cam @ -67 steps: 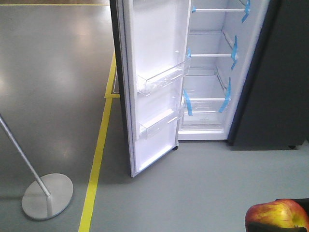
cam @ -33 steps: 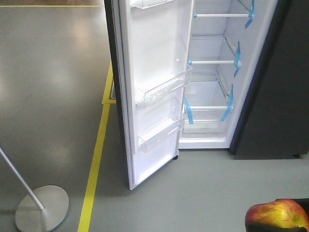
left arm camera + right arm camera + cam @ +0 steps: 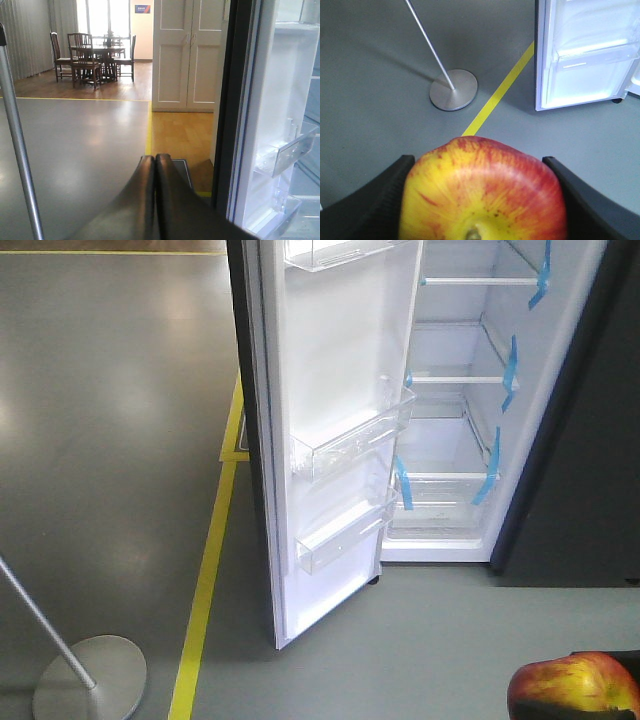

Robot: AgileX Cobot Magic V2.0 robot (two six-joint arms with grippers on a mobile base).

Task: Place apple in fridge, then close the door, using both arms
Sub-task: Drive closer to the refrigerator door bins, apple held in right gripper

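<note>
- The right hand (image 3: 477,161) grasps the apple (image 3: 482,192), with a black finger (image 3: 375,200) pressed against each side; the red and yellow skin fills the lower half of the right wrist view
- In the front view the apple (image 3: 572,685) sits at the bottom right corner, outside the fridge (image 3: 450,430) and well apart from it
- The fridge stands open, and its white inside shows shelves (image 3: 455,380) marked with blue tape strips (image 3: 510,365)
- The door (image 3: 340,360) is swung wide, its white inner face showing, with clear bins (image 3: 350,440) fixed across it
- The left hand (image 3: 155,167) is clenched on nothing, its two black fingers (image 3: 142,190) pressed flat together, low in the left wrist view and left of the door's dark edge
- A yellow line (image 3: 205,580) runs along the grey floor (image 3: 100,440) to the left of the door
- A metal stand (image 3: 90,680) with a round base and a slanted pole rests on the floor left of the line
- Far off in the left wrist view are a wooden table and chairs (image 3: 95,55) and a white cupboard (image 3: 185,55)
</note>
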